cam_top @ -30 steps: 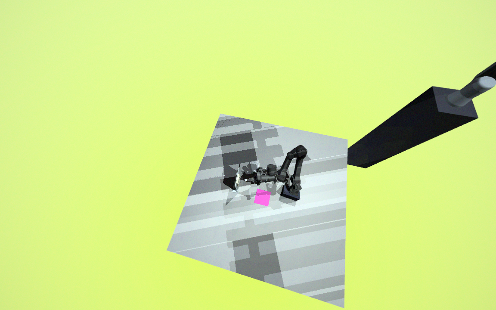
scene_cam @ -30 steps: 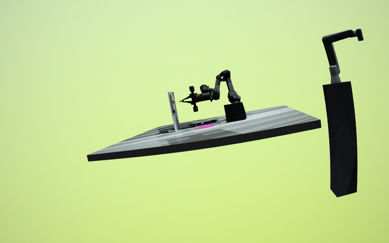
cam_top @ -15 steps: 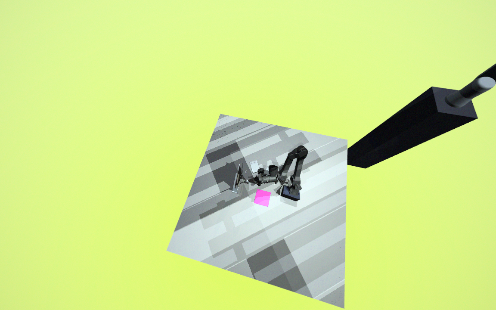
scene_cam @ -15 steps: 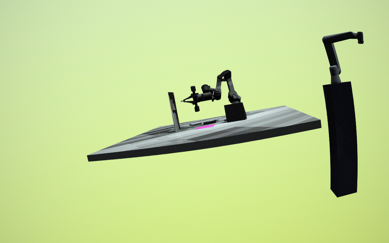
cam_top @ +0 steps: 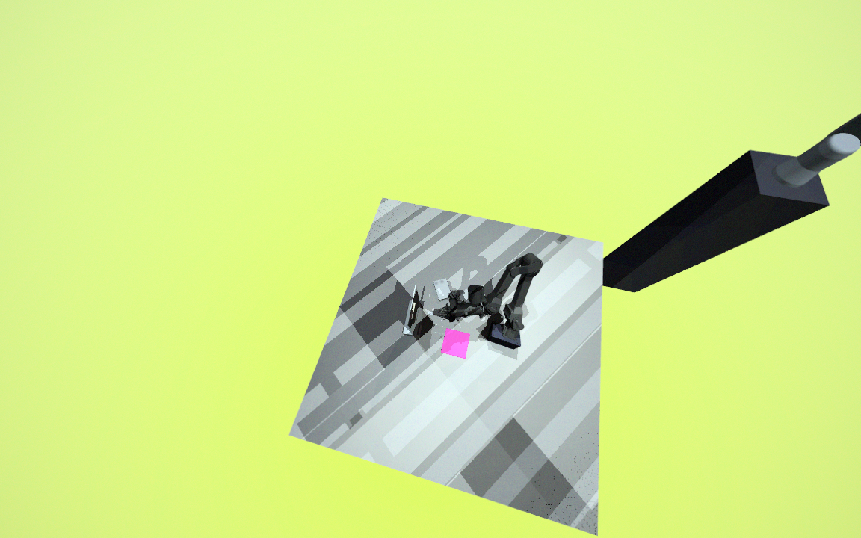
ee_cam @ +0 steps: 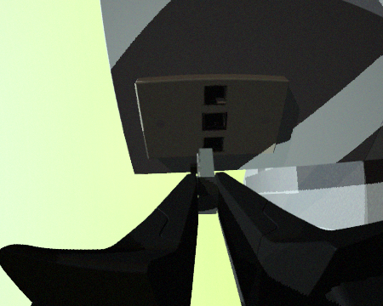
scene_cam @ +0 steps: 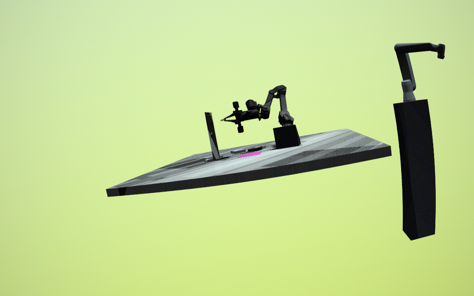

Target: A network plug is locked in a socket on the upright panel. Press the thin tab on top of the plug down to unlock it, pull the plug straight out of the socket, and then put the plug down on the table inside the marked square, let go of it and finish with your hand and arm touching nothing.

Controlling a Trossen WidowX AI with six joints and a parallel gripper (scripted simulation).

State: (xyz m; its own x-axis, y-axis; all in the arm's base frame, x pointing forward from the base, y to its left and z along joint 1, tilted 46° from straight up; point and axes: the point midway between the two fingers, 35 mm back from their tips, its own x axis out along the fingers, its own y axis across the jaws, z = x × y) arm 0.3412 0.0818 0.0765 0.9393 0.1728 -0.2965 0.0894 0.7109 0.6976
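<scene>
The gripper [ee_cam: 207,178] has its two dark fingers pinched almost together on the plug [ee_cam: 205,162], a small pale block poking out past the tips. The plug hangs in the air in front of the upright panel [ee_cam: 174,119], clear of its column of three dark sockets [ee_cam: 214,119] and not touching them. The thin tab on the plug cannot be made out, and most of the plug's body is hidden between the fingertips. In the top view the plug is too small to pick out among the dark links.

The table [scene_cam: 305,147] is a slab patterned with grey and white bands, set against a plain yellow-green backdrop. The marked square [cam_top: 455,343] is bright pink and lies on the table between the panel and the arm's base block [scene_cam: 286,136], below the gripper and slightly aside. A tall dark post [scene_cam: 417,165] carrying a camera boom stands off the table's edge.

The arm [scene_cam: 277,101] rises from its base, folds at a high elbow and reaches roughly level toward the panel, gripper well above the table.
</scene>
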